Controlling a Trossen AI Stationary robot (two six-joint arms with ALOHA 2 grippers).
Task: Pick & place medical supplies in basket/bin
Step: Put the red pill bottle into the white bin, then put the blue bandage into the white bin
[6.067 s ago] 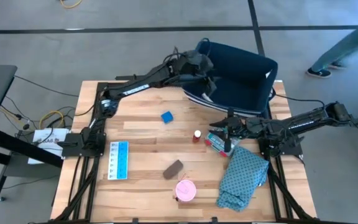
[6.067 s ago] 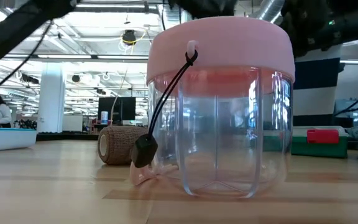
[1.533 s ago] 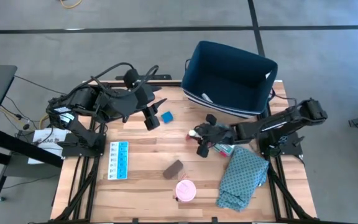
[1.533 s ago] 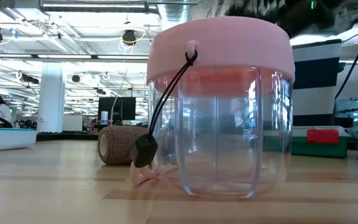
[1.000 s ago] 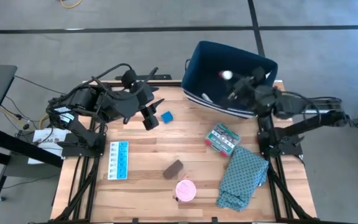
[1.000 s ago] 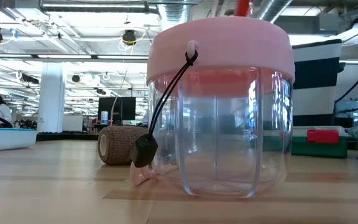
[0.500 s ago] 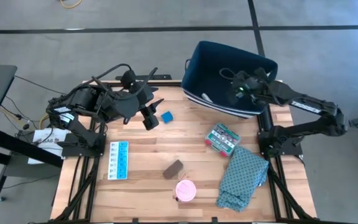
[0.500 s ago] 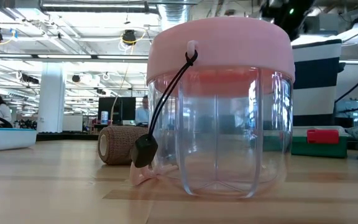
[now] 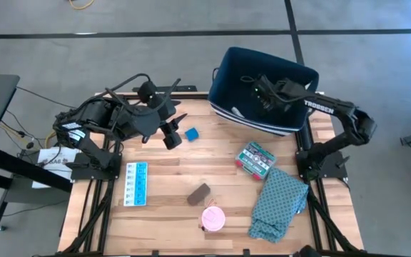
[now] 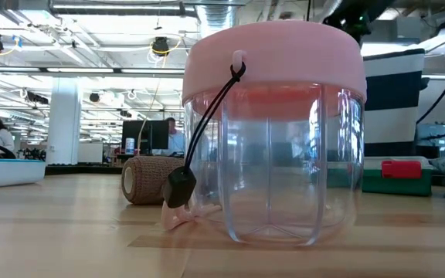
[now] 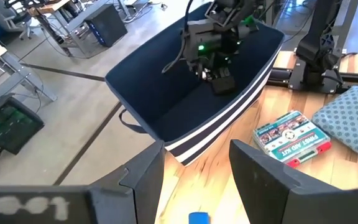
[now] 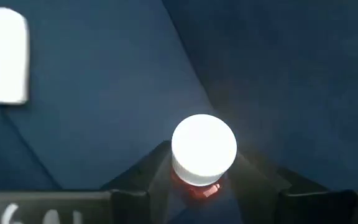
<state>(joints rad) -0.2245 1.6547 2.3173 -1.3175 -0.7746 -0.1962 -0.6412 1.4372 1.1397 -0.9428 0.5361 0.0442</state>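
Right tool (image 9: 262,100) hung inside the navy bin (image 9: 291,75) at the desk's (image 9: 170,178) far right corner, fingers clenched on the small red bottle (image 12: 202,152) with its white cap. A white tube (image 12: 8,56) lay on the bin floor. Left tool (image 9: 171,135) waited near the far left edge, fingers parted and holding nothing.

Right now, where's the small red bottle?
The small red bottle is between the right claw fingers inside the navy bin, at the table's far right; a white tube lies below.

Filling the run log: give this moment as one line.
right gripper: shut on small red bottle, over navy bin | left gripper: open, by blue cube | patterned box: on table
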